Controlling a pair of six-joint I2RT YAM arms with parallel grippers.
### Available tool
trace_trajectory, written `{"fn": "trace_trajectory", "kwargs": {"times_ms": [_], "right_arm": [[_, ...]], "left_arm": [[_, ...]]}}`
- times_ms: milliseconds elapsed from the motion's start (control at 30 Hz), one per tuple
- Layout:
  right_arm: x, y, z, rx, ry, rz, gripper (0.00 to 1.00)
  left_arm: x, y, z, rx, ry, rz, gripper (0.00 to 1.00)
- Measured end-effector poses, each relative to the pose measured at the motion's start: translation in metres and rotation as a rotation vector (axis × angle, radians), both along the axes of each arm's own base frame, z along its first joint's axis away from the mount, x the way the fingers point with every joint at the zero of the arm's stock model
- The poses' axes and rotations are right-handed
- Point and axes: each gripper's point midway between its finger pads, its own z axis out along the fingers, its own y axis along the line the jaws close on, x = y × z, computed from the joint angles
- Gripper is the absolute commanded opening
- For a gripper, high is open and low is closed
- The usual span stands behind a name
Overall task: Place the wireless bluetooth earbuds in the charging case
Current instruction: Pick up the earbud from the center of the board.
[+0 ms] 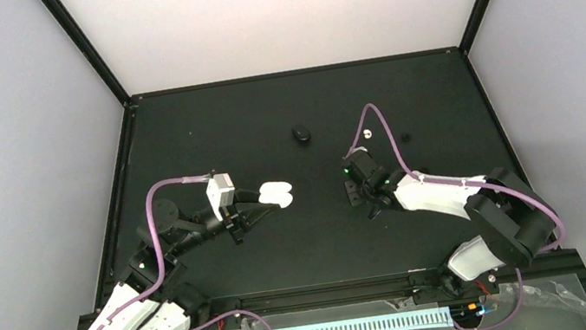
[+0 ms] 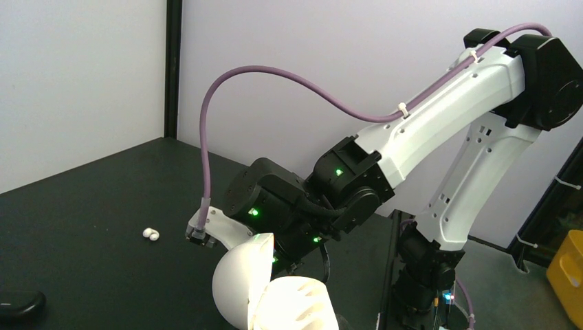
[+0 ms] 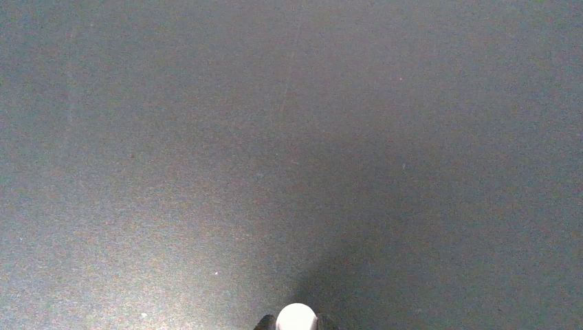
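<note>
My left gripper [image 1: 263, 205] is shut on the open white charging case [image 1: 276, 194] and holds it left of the table's middle. In the left wrist view the case [image 2: 275, 295] fills the bottom, lid [image 2: 237, 282] swung open, and hides my own fingers. My right gripper [image 1: 361, 194] points down at the mat, right of the case. In the right wrist view its dark fingertips are shut on a small white earbud [image 3: 296, 318] at the bottom edge. A second white earbud [image 1: 367, 132] lies on the mat behind the right gripper; it also shows in the left wrist view [image 2: 150, 234].
A small black oval case [image 1: 301, 134] lies on the black mat toward the back middle, and shows at the left wrist view's lower left [image 2: 20, 302]. A small dark object [image 1: 405, 138] lies at the right. Black frame posts and pale walls enclose the table.
</note>
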Motion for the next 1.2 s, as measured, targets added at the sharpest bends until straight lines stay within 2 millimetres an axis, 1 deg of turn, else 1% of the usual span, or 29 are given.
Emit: {"fn": "trace_trajectory", "kwargs": {"times_ms": [167, 333, 367, 400, 600, 800, 1000, 1100, 1200], "right_arm": [[-0.001, -0.004, 0.000, -0.016, -0.001, -0.008, 0.09], [0.000, -0.008, 0.002, -0.025, -0.004, -0.021, 0.07], [0.001, -0.011, 0.003, -0.029, -0.008, -0.029, 0.04], [0.001, -0.011, 0.003, -0.029, -0.008, -0.029, 0.04], [0.000, -0.008, 0.005, -0.012, -0.004, -0.021, 0.05], [-0.004, 0.008, 0.019, 0.076, 0.020, 0.012, 0.05], [-0.012, 0.035, 0.029, 0.205, 0.091, 0.073, 0.05], [-0.017, 0.045, 0.030, 0.256, 0.131, 0.094, 0.05], [-0.021, 0.050, 0.024, 0.275, 0.167, 0.104, 0.06]], "left_arm": [[0.000, 0.000, 0.000, 0.000, 0.000, 0.000, 0.02], [0.000, 0.000, 0.000, 0.000, 0.000, 0.000, 0.02], [0.000, 0.000, 0.000, 0.000, 0.000, 0.000, 0.02], [0.000, 0.000, 0.000, 0.000, 0.000, 0.000, 0.01], [0.000, 0.000, 0.000, 0.000, 0.000, 0.000, 0.01], [0.000, 0.000, 0.000, 0.000, 0.000, 0.000, 0.02], [0.000, 0.000, 0.000, 0.000, 0.000, -0.001, 0.02], [0.000, 0.000, 0.000, 0.000, 0.000, -0.001, 0.02], [0.000, 0.000, 0.000, 0.000, 0.000, -0.001, 0.01]]}}
